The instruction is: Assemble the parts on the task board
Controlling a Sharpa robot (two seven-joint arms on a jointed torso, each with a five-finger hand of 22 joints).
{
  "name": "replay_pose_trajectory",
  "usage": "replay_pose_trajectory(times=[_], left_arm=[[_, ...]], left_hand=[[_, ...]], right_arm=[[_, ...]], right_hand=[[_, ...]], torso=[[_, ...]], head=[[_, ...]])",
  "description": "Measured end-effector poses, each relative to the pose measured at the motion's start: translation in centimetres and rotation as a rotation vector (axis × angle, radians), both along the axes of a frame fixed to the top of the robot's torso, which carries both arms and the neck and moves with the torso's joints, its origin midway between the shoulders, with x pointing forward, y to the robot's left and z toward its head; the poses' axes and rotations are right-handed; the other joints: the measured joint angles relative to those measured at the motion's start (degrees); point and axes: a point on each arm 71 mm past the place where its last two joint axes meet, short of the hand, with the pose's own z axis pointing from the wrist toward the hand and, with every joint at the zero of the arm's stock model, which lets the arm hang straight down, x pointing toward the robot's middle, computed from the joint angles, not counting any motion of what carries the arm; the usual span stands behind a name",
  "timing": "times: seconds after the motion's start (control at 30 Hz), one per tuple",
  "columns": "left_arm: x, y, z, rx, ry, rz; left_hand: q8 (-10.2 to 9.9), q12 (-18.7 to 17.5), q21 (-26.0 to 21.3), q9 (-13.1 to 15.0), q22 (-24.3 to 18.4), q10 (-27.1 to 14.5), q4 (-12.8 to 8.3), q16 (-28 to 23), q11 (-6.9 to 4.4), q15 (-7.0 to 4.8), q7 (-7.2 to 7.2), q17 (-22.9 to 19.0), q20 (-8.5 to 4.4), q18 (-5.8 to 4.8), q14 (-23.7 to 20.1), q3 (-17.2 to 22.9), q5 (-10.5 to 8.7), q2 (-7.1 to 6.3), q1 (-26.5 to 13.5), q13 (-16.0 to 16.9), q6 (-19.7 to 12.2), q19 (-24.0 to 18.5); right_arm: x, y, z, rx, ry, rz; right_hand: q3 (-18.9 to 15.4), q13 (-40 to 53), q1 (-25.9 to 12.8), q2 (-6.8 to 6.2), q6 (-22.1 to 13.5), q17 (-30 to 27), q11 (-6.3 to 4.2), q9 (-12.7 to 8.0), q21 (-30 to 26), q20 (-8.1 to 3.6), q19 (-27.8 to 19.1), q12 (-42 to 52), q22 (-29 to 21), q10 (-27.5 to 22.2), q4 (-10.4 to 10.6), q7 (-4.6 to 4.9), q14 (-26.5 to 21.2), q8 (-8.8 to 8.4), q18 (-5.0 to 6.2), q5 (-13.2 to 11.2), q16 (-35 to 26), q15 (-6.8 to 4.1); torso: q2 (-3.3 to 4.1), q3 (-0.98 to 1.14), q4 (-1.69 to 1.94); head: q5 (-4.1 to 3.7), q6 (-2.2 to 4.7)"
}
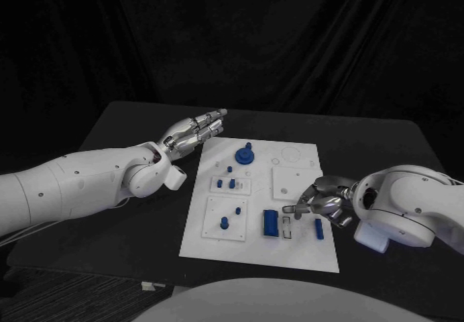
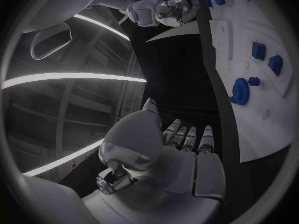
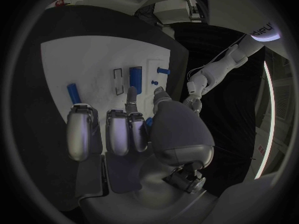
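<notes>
Where right hand [image 1: 324, 201] hovers, blue bar [image 1: 318, 229] just beside.

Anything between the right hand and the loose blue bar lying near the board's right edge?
Nothing visible. The right hand hovers over the task board just beside the blue bar, with bare board between them. The left hand is far off.

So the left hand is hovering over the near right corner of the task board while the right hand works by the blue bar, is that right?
Not quite. In the head view the left hand is by the far left corner of the task board. The right hand is indeed beside the blue bar.
</notes>
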Motion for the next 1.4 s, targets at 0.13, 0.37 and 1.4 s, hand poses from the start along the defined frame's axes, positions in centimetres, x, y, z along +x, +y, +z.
replay_pose_trajectory(times=[0.13,0.37,1.4], left_arm=[[0.0,0.0,0.0,0.000,0.001,0.000],[0.0,-0.1,0.0,0.000,0.001,-0.002],[0.1,-0.1,0.0,0.002,0.002,0.000]], left_hand=[[0.0,0.0,0.0,0.0,0.0,0.0,0.0,0.0,0.00,0.00,0.00,0.0,0.00,0.00,0.0,0.0,0.00,0.00,0.0,0.0,0.0,0.0],[0.2,0.0,0.0,0.0,0.0,0.2,0.0,0.0,0.16,0.00,0.00,0.0,0.00,0.00,0.0,0.0,0.00,0.00,0.0,0.0,0.0,0.0],[0.2,0.0,0.0,0.0,0.0,0.0,-0.2,0.0,0.41,-0.01,0.20,0.0,0.00,0.00,0.0,0.5,0.82,0.01,0.9,0.0,0.2,0.0]], right_arm=[[0.4,-1.9,0.6,-0.016,-0.014,-0.034],[0.7,-4.8,0.5,-0.102,-0.012,-0.042],[-0.2,-4.9,-3.3,-0.332,-0.122,0.103]], right_hand=[[-0.1,0.0,0.8,0.12,-0.2,0.0,0.00,0.0,0.3,0.00,0.0,0.0,0.0,0.0,-0.4,-0.19,0.0,0.19,0.00,1.5,0.2,0.00],[-0.3,0.0,1.3,0.64,-0.2,0.0,0.00,-0.8,0.3,0.00,0.0,0.0,0.0,0.0,-0.6,-0.19,0.0,0.19,0.00,4.3,0.2,0.00],[-0.7,0.0,2.1,1.47,3.7,-0.5,-0.86,-1.5,0.0,-0.42,0.0,0.0,0.0,0.0,-0.7,-1.22,-0.2,0.42,0.00,4.5,0.2,-0.63]], torso=[[-0.04,-0.08,0.00],[-0.01,-0.12,-0.01],[-0.01,-0.02,0.03]], head=[[-0.26,0.00],[-0.42,0.00],[-1.84,0.00]])
